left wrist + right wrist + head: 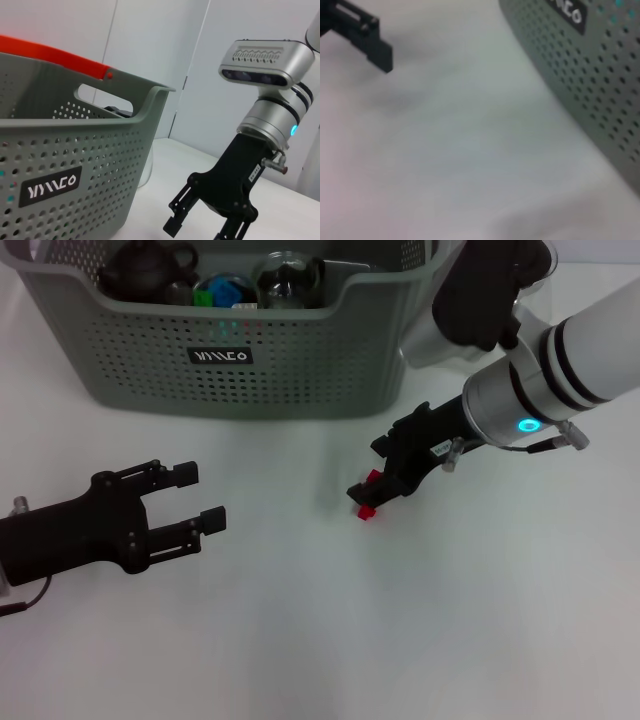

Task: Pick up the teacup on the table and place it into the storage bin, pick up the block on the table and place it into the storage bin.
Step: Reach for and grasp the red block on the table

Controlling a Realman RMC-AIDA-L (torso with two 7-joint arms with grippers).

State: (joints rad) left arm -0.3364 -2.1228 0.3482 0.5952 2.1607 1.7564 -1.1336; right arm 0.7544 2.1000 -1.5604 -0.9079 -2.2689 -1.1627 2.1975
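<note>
The white table (300,640) carries the storage bin (300,370) at its far side, already holding a dark teapot (150,268) and other items. The left end effector (205,498) idles with fingers spread. The right end effector (372,495) is open with one finger over the small red block (368,508), apparently getting ready to lift it toward the bin.

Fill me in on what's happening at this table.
The right gripper is down at the white table, one finger over a small red block in front of the grey-green storage bin. The bin already holds a dark teapot, a glass carafe and some small items. The left gripper waits open off to the left, holding nothing.
</note>
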